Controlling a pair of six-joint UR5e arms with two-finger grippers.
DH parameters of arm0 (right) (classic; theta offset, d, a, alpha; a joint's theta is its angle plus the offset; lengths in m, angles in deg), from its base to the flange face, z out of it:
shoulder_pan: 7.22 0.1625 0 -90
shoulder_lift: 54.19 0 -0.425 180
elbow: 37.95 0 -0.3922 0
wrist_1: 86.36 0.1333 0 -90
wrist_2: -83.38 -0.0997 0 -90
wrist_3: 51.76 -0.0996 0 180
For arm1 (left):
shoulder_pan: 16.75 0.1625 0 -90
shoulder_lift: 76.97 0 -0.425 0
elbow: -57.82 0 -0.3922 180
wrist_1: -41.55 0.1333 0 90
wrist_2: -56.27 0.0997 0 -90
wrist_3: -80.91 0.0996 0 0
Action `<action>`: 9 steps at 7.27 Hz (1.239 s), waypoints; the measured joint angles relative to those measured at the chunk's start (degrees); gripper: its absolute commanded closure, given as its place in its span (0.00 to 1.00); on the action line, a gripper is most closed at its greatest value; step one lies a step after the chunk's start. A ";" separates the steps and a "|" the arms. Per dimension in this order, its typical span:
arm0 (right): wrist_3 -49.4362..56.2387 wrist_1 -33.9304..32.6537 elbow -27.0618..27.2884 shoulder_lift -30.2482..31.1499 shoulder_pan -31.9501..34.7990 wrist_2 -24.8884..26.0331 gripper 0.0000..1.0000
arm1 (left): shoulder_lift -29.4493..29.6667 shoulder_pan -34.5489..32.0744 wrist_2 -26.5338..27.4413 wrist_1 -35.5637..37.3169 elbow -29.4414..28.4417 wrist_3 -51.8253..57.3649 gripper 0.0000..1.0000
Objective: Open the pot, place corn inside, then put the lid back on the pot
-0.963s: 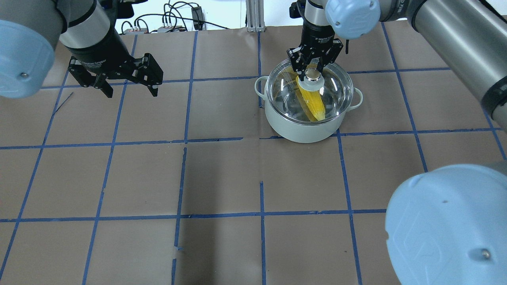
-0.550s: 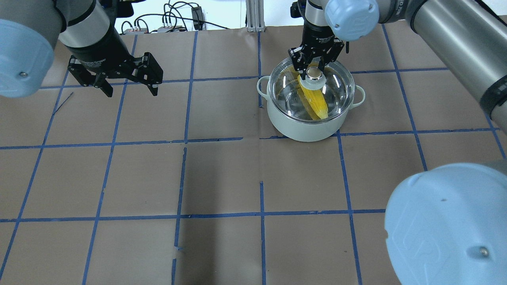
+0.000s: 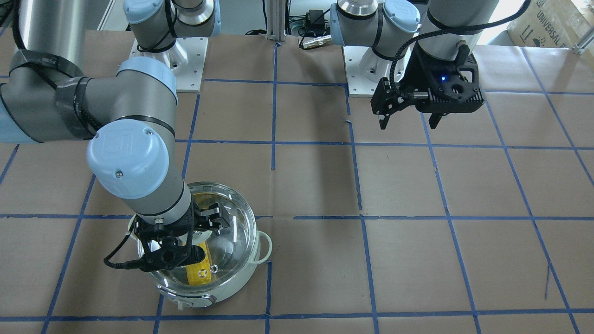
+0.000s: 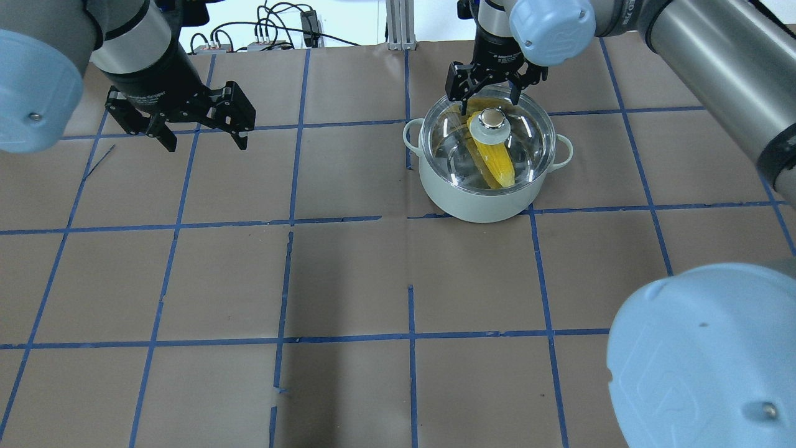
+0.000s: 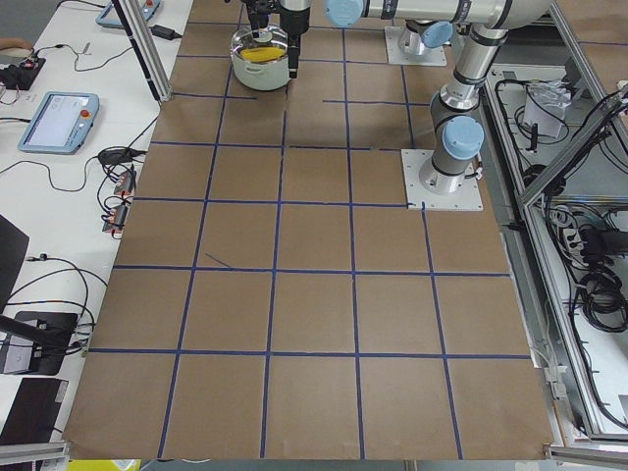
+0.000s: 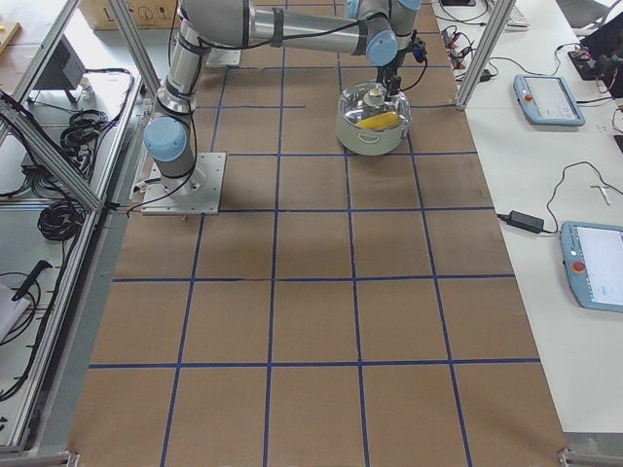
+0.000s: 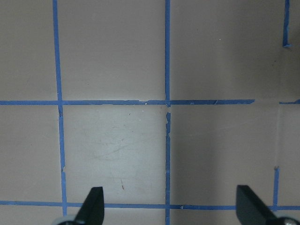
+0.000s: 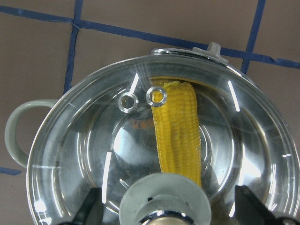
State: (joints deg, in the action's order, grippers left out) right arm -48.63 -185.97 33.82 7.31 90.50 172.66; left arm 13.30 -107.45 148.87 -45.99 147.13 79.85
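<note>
Lid rests on the pot over the corn now that our right gripper has released its knob and spread wide, empty; we judge the task done.

Feeds look evenly bright on my end, lit from above, shadows soft. The overhead view has a dim band down the table at lower centre and a blown-out white strip along the top. Right wrist view: white glare streaks across the lid, and the knob at the bottom edge goes soft. Left wrist view's a bit washed out.
</note>
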 measured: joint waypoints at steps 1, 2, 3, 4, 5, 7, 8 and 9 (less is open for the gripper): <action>-0.17 0.35 1.90 3.08 0.04 -0.01 0.00 | -0.09 0.00 0.02 0.00 -0.01 0.00 0.00; -0.44 0.37 5.62 8.17 -0.04 0.02 0.00 | -0.14 0.00 0.03 0.00 -0.02 0.00 0.00; -0.71 0.40 9.44 13.93 -0.39 0.22 0.00 | -0.17 0.00 0.03 0.00 -0.02 0.00 0.00; -0.88 0.71 12.00 18.87 -0.86 0.40 0.00 | -0.20 0.00 0.03 0.00 -0.02 0.00 0.00; -1.72 1.59 13.56 22.27 -0.91 0.36 0.00 | -0.23 0.00 0.03 0.00 0.00 0.00 0.00; -3.18 3.17 16.65 26.71 -1.09 0.30 0.00 | -0.30 0.00 0.03 -0.04 0.06 0.00 0.00; -3.37 3.10 18.48 28.13 -1.08 -0.01 0.00 | -0.38 0.00 0.03 -0.04 0.06 0.00 0.00; -3.47 2.72 19.86 28.76 -1.08 -0.27 0.00 | -0.43 0.00 0.03 -0.05 0.07 0.00 0.00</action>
